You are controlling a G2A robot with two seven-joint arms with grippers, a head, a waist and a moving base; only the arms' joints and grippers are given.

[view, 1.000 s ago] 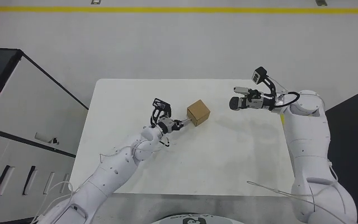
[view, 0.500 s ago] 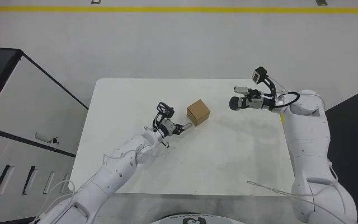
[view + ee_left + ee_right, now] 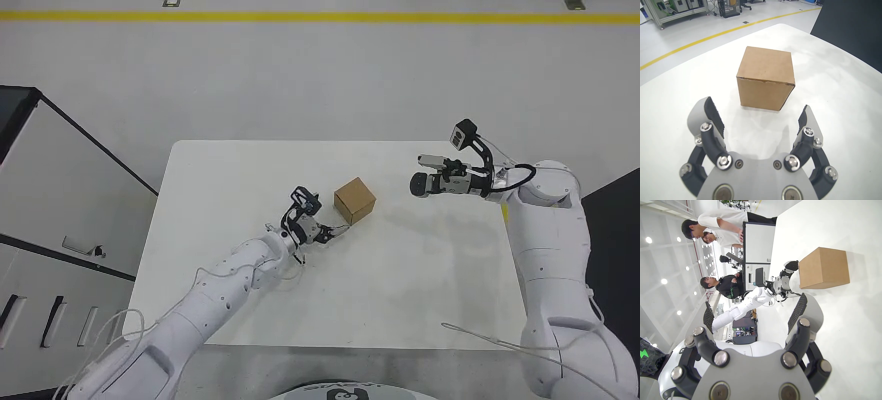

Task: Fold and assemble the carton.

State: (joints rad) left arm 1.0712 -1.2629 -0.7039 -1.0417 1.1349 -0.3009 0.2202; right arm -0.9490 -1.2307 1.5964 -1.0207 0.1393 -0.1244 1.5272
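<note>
A closed brown carton [image 3: 354, 200] stands as a small cube near the middle of the white table [image 3: 420, 290]. In the left wrist view the carton [image 3: 765, 81] has all faces folded shut. My left gripper [image 3: 336, 228] is open just short of the carton's near-left side, with nothing between its fingers; the left wrist view shows a gap of bare table between the gripper [image 3: 758, 111] and the box. My right gripper [image 3: 414, 184] hangs open and empty above the table, to the right of the carton. The right wrist view shows the carton [image 3: 824, 268] beyond the right gripper [image 3: 755, 303], with the left gripper [image 3: 794, 281] beside the carton.
A light grey cabinet [image 3: 30, 130] stands off the table's left side. A yellow floor line [image 3: 320, 16] runs behind the table. A thin cable [image 3: 500, 340] lies near the front right edge.
My left arm's wrist has shifted right and slightly toward the table's front, its gripper staying close to the carton's near-left corner. The carton and right arm have not moved.
</note>
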